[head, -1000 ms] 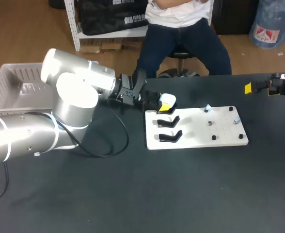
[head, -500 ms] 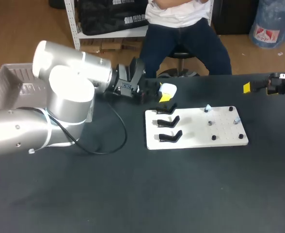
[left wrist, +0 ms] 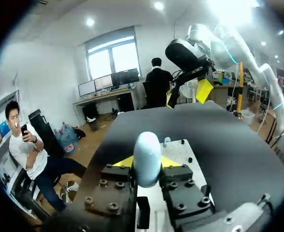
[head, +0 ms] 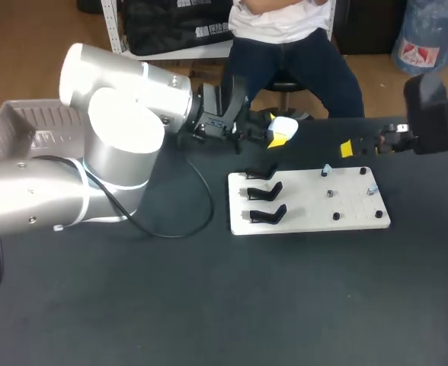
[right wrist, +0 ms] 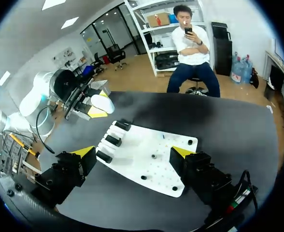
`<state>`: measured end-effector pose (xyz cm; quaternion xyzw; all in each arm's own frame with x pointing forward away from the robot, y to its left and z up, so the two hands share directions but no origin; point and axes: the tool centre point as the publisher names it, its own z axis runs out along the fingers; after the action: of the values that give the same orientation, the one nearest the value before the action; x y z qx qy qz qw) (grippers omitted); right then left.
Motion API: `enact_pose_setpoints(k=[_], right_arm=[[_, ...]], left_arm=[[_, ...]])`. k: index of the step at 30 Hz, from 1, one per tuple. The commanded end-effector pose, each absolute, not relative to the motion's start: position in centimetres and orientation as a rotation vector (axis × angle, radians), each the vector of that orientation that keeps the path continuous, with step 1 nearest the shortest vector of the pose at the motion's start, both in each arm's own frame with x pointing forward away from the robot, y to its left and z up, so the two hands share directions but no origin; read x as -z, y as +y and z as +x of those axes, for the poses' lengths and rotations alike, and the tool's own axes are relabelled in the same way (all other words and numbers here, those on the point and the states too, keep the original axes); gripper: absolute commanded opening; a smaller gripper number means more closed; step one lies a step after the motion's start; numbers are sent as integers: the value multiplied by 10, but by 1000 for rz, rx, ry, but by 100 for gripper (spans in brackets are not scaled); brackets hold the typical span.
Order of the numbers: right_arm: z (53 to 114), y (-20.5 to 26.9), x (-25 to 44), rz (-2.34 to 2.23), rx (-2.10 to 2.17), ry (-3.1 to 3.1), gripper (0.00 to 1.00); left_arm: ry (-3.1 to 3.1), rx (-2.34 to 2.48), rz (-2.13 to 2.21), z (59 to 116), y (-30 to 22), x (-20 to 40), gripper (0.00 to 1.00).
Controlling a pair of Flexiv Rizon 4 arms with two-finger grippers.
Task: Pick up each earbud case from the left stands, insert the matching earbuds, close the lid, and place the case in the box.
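Note:
My left gripper (head: 279, 135) is shut on a white earbud case (head: 286, 124), holding it in the air behind the white board (head: 308, 221). In the left wrist view the case (left wrist: 147, 157) stands upright between the yellow fingertips (left wrist: 126, 162). Three black stands (head: 267, 194) on the board's left side are bare. Two small pale pieces (head: 326, 169) sit on pegs further right on the board. My right gripper (head: 365, 145) hangs open behind the board's far right corner. In its own view the right gripper (right wrist: 134, 153) has its fingers wide apart above the board (right wrist: 147, 162), with the case (right wrist: 102, 102) ahead.
A grey plastic basket (head: 11, 126) stands at the table's far left, beside my left arm. A black cable (head: 186, 221) loops from the left arm onto the dark table to the left of the board.
My left gripper has lifted the case off the rearmost stand and carried it up and to the right. My right arm has come in leftward from the table's edge.

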<state>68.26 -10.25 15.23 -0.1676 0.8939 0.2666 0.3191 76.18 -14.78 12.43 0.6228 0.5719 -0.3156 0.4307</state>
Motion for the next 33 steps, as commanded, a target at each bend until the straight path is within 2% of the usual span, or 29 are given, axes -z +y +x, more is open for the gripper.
enact_pose_setpoints(k=[1,15,33], right_arm=[[693,-91,-147,-494,-792,2349,100],[700,-69,-142,-558,-825,2370,100],[712,-63,-143,-563,-825,2373,100]], left_arm=[[1416,778,1563,756,-156,-127,0],[1327,803,1656,737,-176,-128,0],[1273,830,1676,728,-175,-131,0]])
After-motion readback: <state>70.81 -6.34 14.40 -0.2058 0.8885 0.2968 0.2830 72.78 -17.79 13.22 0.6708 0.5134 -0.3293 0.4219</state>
